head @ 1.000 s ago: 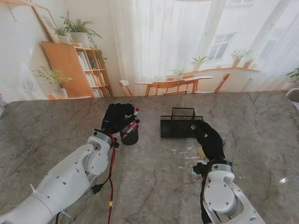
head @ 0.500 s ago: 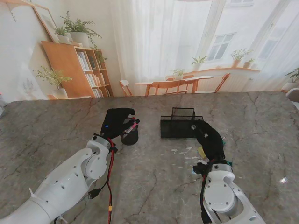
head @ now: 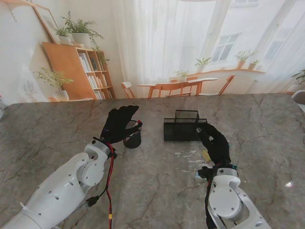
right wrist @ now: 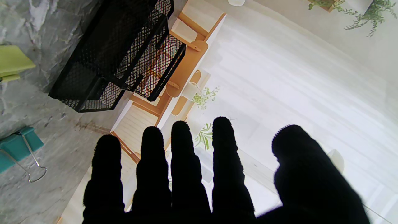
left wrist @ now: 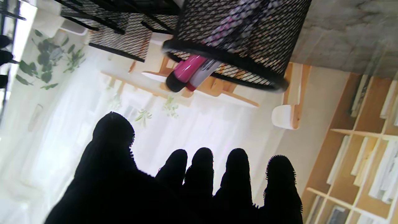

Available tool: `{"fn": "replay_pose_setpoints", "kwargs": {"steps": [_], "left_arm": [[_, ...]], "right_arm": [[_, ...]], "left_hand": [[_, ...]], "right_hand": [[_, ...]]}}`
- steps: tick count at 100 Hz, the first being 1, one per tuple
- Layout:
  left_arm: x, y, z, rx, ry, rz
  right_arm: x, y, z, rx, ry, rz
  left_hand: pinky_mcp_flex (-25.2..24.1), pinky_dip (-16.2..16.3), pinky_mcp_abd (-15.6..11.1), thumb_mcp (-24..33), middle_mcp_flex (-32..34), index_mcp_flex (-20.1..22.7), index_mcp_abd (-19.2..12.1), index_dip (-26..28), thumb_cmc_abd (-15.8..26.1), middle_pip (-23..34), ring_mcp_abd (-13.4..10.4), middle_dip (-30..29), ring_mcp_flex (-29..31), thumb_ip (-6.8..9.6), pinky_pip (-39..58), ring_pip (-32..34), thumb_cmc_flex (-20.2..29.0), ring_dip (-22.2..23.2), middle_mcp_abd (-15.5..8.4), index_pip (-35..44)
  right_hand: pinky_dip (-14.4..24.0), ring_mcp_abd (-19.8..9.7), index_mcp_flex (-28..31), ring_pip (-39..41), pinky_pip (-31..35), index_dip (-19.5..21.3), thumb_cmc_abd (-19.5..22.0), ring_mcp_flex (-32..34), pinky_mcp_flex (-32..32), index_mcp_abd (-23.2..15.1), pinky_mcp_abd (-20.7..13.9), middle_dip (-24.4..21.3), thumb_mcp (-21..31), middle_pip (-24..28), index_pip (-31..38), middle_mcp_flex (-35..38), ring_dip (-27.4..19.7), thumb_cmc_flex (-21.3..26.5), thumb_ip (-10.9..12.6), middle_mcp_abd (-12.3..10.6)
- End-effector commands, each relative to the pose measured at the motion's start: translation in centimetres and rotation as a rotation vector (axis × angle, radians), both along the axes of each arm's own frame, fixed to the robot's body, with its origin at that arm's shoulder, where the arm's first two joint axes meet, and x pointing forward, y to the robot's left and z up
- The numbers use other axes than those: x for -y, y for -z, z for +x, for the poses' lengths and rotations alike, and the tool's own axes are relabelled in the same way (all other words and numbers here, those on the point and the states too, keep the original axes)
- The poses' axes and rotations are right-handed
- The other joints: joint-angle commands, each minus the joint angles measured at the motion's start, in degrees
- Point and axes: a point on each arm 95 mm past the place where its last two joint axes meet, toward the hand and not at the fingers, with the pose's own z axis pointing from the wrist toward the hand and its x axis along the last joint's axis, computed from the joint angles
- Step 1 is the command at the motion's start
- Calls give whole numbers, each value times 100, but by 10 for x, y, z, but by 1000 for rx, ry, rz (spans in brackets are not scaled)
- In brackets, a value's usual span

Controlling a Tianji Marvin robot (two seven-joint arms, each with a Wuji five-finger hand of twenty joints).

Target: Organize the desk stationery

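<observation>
— What has changed at the grey marble table in the past second?

— The left hand, gloved in black, has let go. A second ago it was curled over the round black mesh pen cup with a red-capped pen in its grip; now its fingers are fanned apart and hold nothing, and the hand sits just beside the cup on the robot's left, slightly nearer to me than before.

— And the pens?

— The pink pen with a black end and the white pen with a red tip both stand slanted inside the cup, their ends poking over the rim. The cup has not shifted; it stands near the middle of the table, left of the rectangular black mesh desk tray.

— The other arm?

— The right hand has barely moved. It hovers level with fingers stretched out side by side, empty, by the tray's near right corner. Beside it on the table are a teal binder clip and a yellow-green block; small pale scraps lie just left of the hand.
</observation>
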Motion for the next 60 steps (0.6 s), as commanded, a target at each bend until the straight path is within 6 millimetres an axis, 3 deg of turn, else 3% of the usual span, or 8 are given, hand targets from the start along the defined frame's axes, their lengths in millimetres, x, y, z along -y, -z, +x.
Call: {"fn": "replay_pose_setpoints", "kwargs": {"steps": [1, 29, 60], "left_arm": [[0, 0, -11, 11, 34, 8], [-2, -17, -63, 55, 137, 11], [-4, -15, -116, 52, 172, 7]], "right_arm": [[-2, 0, -1, -2, -19, 3], [-13, -4, 0, -9, -69, -2], [-30, -9, 1, -29, -181, -40]], "left_hand": [[-126, -70, 130, -106, -152, -220, -121, -75, 405, -95, -13, -153, -172, -254, -226, -160, -236, -69, -39, -37], [-81, 144, 147, -113, 148, 134, -289, -5, 418, -32, -62, -126, -22, -279, -68, -219, -328, -127, -107, 138], [225, 347, 249, -124, 568, 512, -505, 135, 364, 51, -123, -65, 327, -314, 345, -232, -324, -137, -147, 300]], "right_hand": [[-3, -5, 41, 25, 122, 98, 92, 88, -12, -4, -14, 84, -159, 76, 16, 92, 51, 32, 123, 6], [-3, -19, 33, 28, 125, 98, 54, 96, 3, -21, -11, 85, -156, 78, 14, 91, 52, 37, 122, -9], [1, -43, -24, 23, 131, 103, -67, 84, 8, -41, -24, 89, -115, 80, 3, 62, 50, 49, 129, -44]]}}
